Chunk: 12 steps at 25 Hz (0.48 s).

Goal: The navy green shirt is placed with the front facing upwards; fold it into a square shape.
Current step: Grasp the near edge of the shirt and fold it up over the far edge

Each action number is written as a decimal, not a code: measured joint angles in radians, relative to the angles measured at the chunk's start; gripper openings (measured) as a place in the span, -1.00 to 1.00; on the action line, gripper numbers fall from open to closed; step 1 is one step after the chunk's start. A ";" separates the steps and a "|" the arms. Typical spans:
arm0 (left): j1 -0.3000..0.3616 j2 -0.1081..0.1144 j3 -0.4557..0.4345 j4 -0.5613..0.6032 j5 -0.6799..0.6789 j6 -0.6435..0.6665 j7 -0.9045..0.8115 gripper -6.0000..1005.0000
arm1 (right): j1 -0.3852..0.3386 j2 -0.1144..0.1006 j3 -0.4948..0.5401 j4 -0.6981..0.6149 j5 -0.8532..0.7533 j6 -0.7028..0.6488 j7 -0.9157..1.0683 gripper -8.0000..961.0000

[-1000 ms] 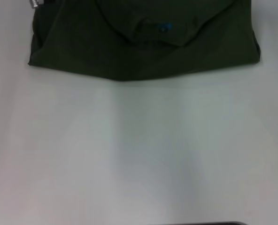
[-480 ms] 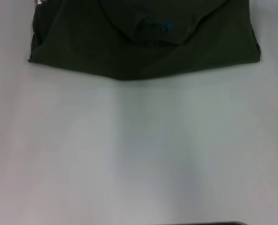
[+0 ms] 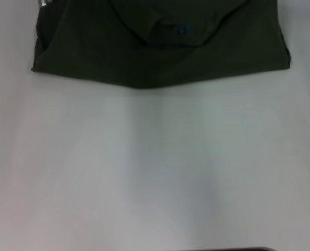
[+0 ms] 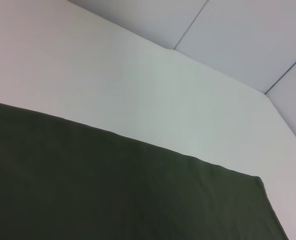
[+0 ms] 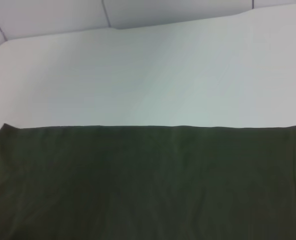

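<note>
Grippers of mine are out of view, so their state I can't tell; shirt point(image 3: 160, 52) sits folded at the head view's top, and I judge squaring it comes next.

A plain white table point(image 3: 155, 172) carries only the navy green shirt point(image 3: 118, 57), lying flat at its far side.

Robot body visible only as two fragments in head view: small silver-grey metallic piece point(image 3: 42, 3) at upper left edge; dark, flat-topped strip point(image 3: 225, 249) along bottom edge.
</note>
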 joint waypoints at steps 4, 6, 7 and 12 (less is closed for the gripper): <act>0.001 0.000 0.000 0.000 0.000 -0.010 0.000 -0.81 | 0.002 0.013 -0.014 0.001 -0.005 0.025 -0.030 -0.90; 0.001 -0.002 0.003 -0.002 0.000 -0.013 0.001 -0.81 | 0.010 0.016 -0.029 0.001 -0.013 0.032 -0.033 -0.90; 0.001 -0.002 0.005 -0.001 0.000 -0.013 0.001 -0.73 | 0.020 0.019 -0.040 0.001 -0.029 0.037 -0.032 -0.82; -0.001 -0.001 0.012 0.001 0.000 -0.013 0.001 -0.31 | 0.036 0.025 -0.043 0.001 -0.055 0.045 -0.030 -0.34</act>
